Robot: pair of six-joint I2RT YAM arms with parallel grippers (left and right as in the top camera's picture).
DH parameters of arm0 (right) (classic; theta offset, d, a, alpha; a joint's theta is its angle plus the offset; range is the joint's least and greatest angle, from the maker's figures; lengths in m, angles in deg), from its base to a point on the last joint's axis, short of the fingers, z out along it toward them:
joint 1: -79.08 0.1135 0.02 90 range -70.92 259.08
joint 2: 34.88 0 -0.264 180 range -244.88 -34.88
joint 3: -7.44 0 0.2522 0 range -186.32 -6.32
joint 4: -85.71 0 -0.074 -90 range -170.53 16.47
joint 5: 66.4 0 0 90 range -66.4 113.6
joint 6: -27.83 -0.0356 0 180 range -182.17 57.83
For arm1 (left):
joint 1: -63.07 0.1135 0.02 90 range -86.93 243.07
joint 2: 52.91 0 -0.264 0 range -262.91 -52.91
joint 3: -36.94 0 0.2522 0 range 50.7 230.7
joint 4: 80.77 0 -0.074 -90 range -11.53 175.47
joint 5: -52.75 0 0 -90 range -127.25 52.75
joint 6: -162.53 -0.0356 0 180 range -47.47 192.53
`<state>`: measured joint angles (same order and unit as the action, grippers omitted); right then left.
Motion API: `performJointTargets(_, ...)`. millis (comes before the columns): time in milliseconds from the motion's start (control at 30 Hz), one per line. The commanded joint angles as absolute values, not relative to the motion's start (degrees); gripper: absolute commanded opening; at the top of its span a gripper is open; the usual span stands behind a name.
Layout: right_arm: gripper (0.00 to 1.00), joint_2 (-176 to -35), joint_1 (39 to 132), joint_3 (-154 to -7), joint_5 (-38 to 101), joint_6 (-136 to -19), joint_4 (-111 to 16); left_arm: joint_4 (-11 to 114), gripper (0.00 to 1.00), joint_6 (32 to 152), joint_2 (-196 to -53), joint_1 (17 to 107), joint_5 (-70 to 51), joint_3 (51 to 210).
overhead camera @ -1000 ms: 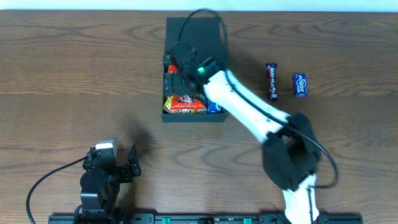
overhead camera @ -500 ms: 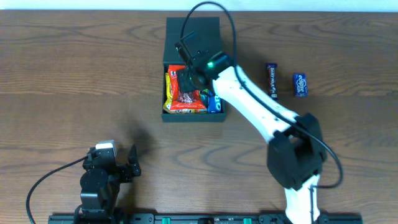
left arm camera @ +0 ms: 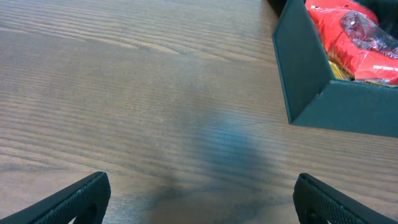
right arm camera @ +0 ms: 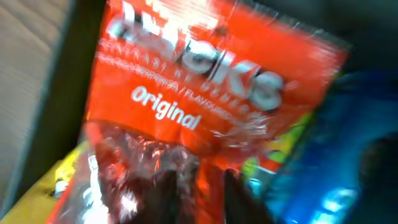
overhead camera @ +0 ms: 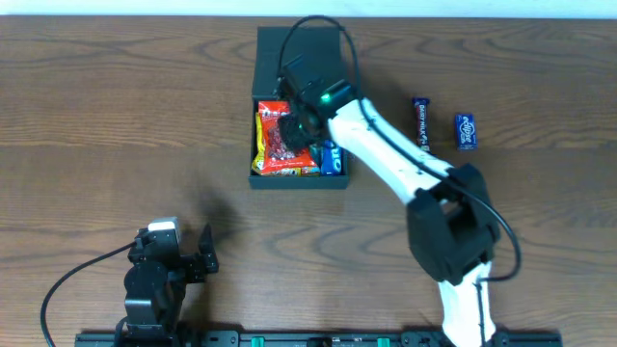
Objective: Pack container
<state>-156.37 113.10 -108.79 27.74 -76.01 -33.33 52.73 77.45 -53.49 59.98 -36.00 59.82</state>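
Observation:
The container [overhead camera: 254, 106] is a dark green-black square box at the table's far middle, with its flap lid [overhead camera: 307, 48] folded back; its corner wall [left arm camera: 305, 74] shows in the left wrist view. Inside lie a red snack packet [overhead camera: 273, 143] [left arm camera: 354, 34] [right arm camera: 205, 81], a blue packet [overhead camera: 334, 160] [right arm camera: 336, 155] and a yellow one [right arm camera: 53, 183]. My right gripper [overhead camera: 294, 125] [right arm camera: 202, 186] reaches into the box, its dark fingers a little apart on the red packet's film; blur hides whether they pinch it. My left gripper [overhead camera: 198, 253] [left arm camera: 202, 190] stands open and empty near the front left.
A dark chocolate bar [overhead camera: 421, 123] and a small blue packet [overhead camera: 466, 130] lie on the wood right of the box. The right arm slants from the front edge up to the box. Cables trail from both arm bases.
The right gripper has stayed inside the box and shifted slightly toward its front right. The red packet has barely moved. The left arm has not moved.

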Motion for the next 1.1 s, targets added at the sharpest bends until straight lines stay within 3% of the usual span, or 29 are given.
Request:
performJointTargets(0,0.6,-146.8,108.3,-110.9,26.7,-73.5,-33.3,53.0,0.95,78.1,-53.1,60.2,-36.2,59.3)
performJointTargets(67,0.8,-143.9,105.2,-110.9,23.5,-71.0,-33.2,53.0,0.95,78.1,-53.1,60.2,-36.2,59.3)
performJointTargets(133,0.83,-142.4,102.0,-110.9,18.1,-70.0,-32.6,53.0,0.95,78.1,-53.1,60.2,-36.2,59.3)
performJointTargets(433,0.8,-146.8,82.1,-109.4,17.1,-69.8,-31.0,53.0,0.95,78.1,-53.1,60.2,-36.2,59.3)
performJointTargets(667,0.8,-152.7,73.2,-109.3,22.9,-69.8,-30.5,57.3,0.95,78.5,-53.1,60.2,-35.3,59.3)
performJointTargets(833,0.8,-152.9,69.6,-109.3,24.1,-69.8,-30.6,88.4,0.95,79.0,-55.3,60.2,-24.1,59.3)
performJointTargets(900,0.8,-152.9,68.6,-109.3,24.1,-69.8,-30.7,97.9,0.95,79.0,-62.1,60.2,-22.6,60.5)
performJointTargets(1067,0.81,-152.9,68.1,-109.3,24.1,-69.8,-31.0,98.7,0.95,75.7,-90.8,60.0,-14.0,76.4)
